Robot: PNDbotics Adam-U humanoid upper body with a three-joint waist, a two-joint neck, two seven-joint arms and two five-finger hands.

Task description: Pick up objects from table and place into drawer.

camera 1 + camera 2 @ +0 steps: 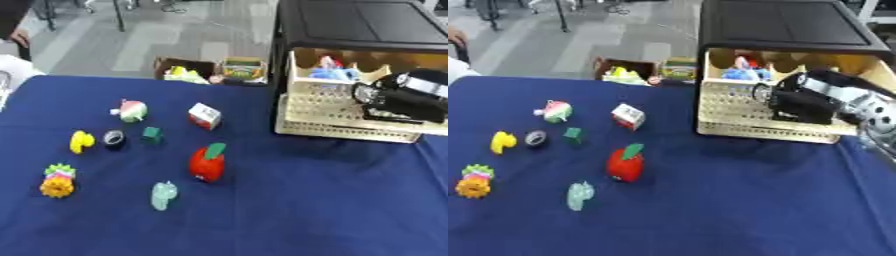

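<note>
Right hand (802, 102) at the pulled-out drawer (737, 122), dark mass of palm and fingers in front of the tray's front panel; cannot tell whether the fingers are apart or curled, or whether they hold anything. Probably there to release or withdraw, since the drawer is the drop point. Blue and red pieces (744, 70) already lie at the drawer's back. Left hand not seen. Drawer hangs open from the black cabinet (785, 25), front toward the toys. On the blue table (737, 200), well apart: apple (626, 163), green figure (579, 195), white cube (628, 116), yellow piece (502, 142), all waiting
</note>
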